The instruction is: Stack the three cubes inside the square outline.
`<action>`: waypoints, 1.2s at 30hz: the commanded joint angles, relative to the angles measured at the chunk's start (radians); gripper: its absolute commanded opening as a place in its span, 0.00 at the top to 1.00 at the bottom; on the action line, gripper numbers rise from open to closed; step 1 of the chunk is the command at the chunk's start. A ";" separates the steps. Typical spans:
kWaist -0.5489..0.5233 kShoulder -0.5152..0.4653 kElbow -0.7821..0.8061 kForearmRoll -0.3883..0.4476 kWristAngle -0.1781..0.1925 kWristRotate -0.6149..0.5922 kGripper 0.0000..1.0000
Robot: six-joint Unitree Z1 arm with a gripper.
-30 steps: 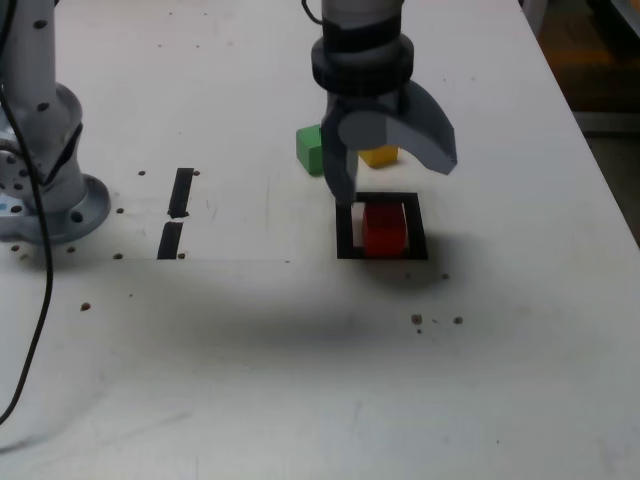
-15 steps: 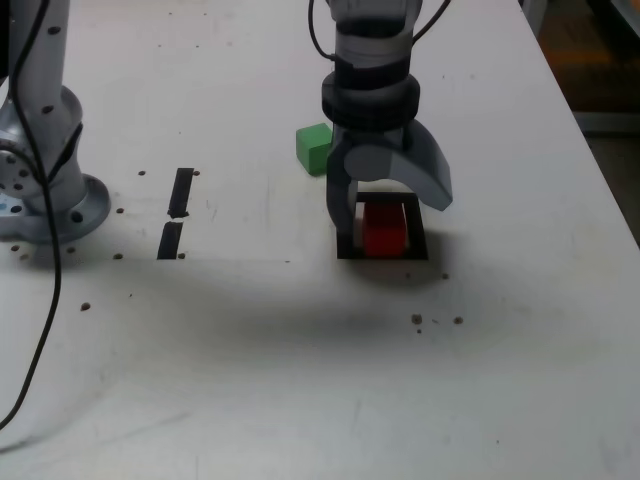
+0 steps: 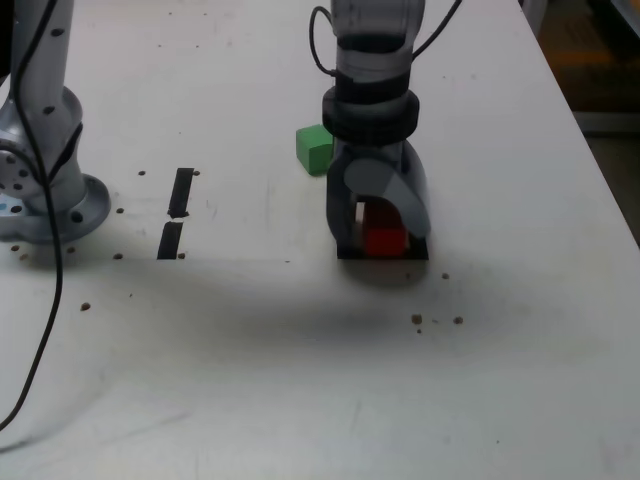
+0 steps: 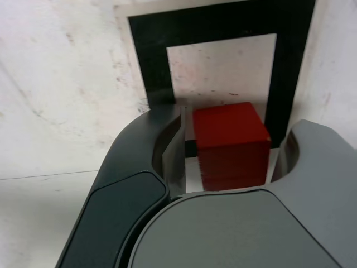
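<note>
Gripper [image 3: 378,222] lower, jaws closer together around red cube [image 3: 384,240]

The red cube [image 4: 231,148] is plain and level, overlapping one side of the square outline [image 4: 217,25] in both views. The outline is black around white. The green cube [image 3: 314,150] sits flat outside it, toward the exterior view's left, slightly turned.

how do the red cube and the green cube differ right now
The red cube is between the fingers of the open hand; the green cube has none around it. The red cube is at the taped square, the green cube outside it. Both are solid-coloured blocks.
</note>
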State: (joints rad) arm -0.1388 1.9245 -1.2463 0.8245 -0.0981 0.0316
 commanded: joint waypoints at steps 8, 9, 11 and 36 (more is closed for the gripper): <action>-0.019 0.006 0.007 -0.045 0.014 -0.004 0.70; -0.021 0.005 0.008 -0.050 0.020 -0.006 0.74; -0.024 0.002 0.012 -0.051 0.030 -0.008 0.81; -0.021 -0.028 -0.049 0.091 0.106 -0.086 0.90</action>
State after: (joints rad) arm -0.1612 1.8941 -1.2901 0.9163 0.0097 -0.0519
